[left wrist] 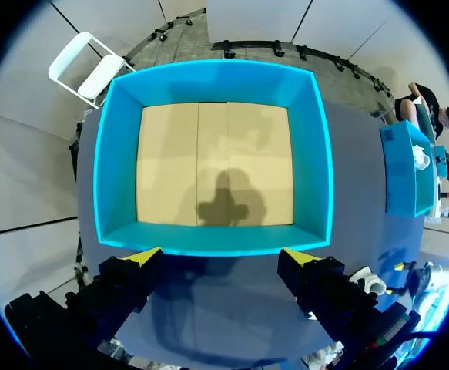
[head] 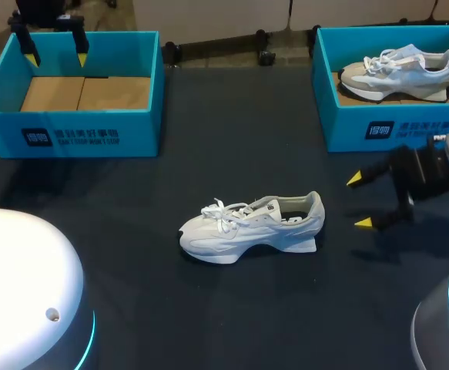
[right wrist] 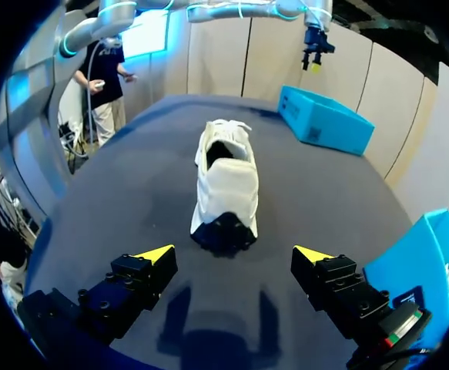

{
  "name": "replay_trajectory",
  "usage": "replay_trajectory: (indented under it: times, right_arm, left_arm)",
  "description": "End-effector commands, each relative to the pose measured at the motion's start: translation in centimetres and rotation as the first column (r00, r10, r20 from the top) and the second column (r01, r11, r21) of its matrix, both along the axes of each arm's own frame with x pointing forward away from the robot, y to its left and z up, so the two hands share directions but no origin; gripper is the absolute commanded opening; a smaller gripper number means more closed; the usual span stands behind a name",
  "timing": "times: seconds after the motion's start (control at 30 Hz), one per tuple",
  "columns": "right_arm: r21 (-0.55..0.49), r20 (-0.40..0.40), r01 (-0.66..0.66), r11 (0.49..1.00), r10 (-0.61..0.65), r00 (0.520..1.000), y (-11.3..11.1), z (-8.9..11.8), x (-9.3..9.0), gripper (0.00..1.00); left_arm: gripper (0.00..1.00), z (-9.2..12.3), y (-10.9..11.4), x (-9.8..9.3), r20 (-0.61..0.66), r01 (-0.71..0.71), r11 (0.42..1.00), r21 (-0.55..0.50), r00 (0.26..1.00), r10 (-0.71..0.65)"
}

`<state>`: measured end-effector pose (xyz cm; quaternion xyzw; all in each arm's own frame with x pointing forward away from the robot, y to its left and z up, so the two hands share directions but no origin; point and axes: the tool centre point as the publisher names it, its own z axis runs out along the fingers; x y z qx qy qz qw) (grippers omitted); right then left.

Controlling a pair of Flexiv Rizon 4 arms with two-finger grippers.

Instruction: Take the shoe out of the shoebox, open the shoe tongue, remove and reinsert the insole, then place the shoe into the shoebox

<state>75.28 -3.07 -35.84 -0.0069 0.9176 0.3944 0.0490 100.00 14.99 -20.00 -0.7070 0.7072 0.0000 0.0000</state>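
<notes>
Over at ten o'clock on the bench (head: 209, 308), my left tool (head: 55, 58) hangs released above the left shoebox (head: 70, 135). Its fingers are spread wide over the box's cardboard floor (head: 85, 92) and grip nothing. Near the middle of the bench the shoe (head: 247, 227) stands upright on its sole, outside both boxes, toe to nine o'clock and heel to three. At three o'clock of the shoe, apart from its heel, my right tool (head: 359, 201) is released too, fingers aimed at the heel. At two o'clock sits the right shoebox (head: 393, 127) with a second shoe (head: 397, 71) inside.
</notes>
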Motion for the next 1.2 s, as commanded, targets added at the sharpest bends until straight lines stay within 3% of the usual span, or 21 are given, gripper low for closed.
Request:
replay_trajectory:
  times: [0.03, 1.2]
  right_arm:
    - [0.007, -0.007, 0.015, 1.000, -0.015, 1.000, -0.43, -1.14, -0.38, 1.00]
    - [-0.057, -0.024, 0.008, 0.998, -0.009, 1.000, 0.20, -2.07, -0.05, 1.00]
  left_arm:
    - [1.00, 0.00, 0.01, 0.00, 0.000, 0.000, 1.000, 0.000, 1.000, 0.000]
    - [1.00, 0.00, 0.01, 0.00, 0.000, 0.000, 1.000, 0.000, 1.000, 0.000]
